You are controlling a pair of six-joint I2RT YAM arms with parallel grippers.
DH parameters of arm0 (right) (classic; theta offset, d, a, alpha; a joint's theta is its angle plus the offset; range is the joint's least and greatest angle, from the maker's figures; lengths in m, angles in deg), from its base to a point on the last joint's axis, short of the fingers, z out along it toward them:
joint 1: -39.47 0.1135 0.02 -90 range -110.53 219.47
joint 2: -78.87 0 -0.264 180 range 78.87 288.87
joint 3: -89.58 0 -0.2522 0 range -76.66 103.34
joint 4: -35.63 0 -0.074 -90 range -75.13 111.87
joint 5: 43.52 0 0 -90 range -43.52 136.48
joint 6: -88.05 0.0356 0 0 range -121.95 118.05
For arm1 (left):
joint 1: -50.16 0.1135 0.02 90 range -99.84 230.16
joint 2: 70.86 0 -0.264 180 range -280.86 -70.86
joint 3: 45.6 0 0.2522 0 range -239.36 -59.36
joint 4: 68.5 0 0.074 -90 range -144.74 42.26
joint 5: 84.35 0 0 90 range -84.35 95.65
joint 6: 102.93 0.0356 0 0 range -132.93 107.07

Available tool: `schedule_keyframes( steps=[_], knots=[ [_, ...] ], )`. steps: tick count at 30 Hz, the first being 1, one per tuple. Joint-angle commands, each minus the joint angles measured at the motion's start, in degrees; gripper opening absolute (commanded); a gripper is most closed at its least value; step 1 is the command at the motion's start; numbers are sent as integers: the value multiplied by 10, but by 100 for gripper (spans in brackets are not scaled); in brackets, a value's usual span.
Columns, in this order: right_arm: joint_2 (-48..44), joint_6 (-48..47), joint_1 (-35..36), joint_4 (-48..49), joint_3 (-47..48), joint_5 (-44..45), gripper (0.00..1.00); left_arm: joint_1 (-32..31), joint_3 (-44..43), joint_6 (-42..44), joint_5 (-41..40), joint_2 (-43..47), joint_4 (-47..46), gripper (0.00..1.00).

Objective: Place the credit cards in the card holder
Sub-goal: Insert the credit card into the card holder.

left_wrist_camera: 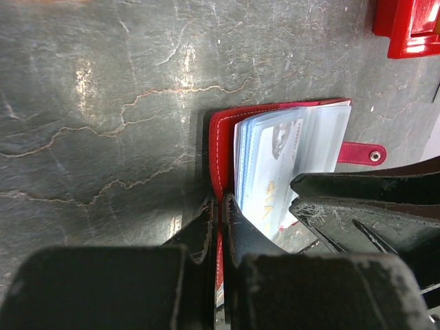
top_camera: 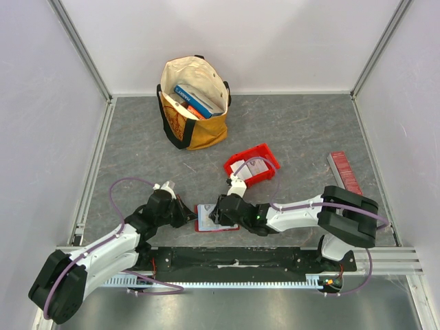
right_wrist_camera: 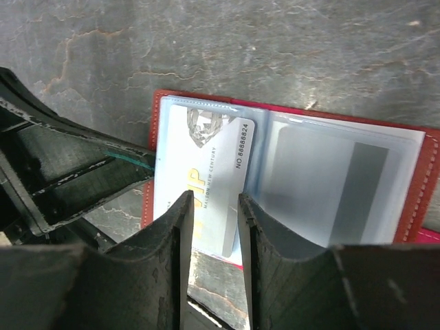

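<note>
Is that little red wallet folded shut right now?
No, the card holder lies spread open, with a white card lying across one of its inner pages.

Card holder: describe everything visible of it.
The card holder is a red, leather-like bifold with white stitching. It lies open on the grey table near the arm bases. Clear plastic sleeves fill its inside. A pale lettered card lies at one sleeve and a grey card sits in the next. A red snap tab with a metal stud sticks out from one side. The left fingers pinch one cover's edge. The right fingers hover apart over the pale card.
</note>
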Motion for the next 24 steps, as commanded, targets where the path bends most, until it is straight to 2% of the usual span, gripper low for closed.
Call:
schedule_keyframes(
  steps=[1, 8, 16, 24],
  knots=[
    [8, -16, 3, 43, 24, -22, 37, 0, -4, -7, 0, 2, -7, 2],
    [21, -25, 3, 84, 24, -49, 36, -1, -4, -7, 1, 2, -7, 2],
    [-13, -21, 4, -1, 20, 33, 44, 0, -4, -7, -2, 13, -2, 2],
    [27, -15, 3, 6, 36, 9, 47, -1, -6, -4, 0, 4, -4, 2]
  ],
)
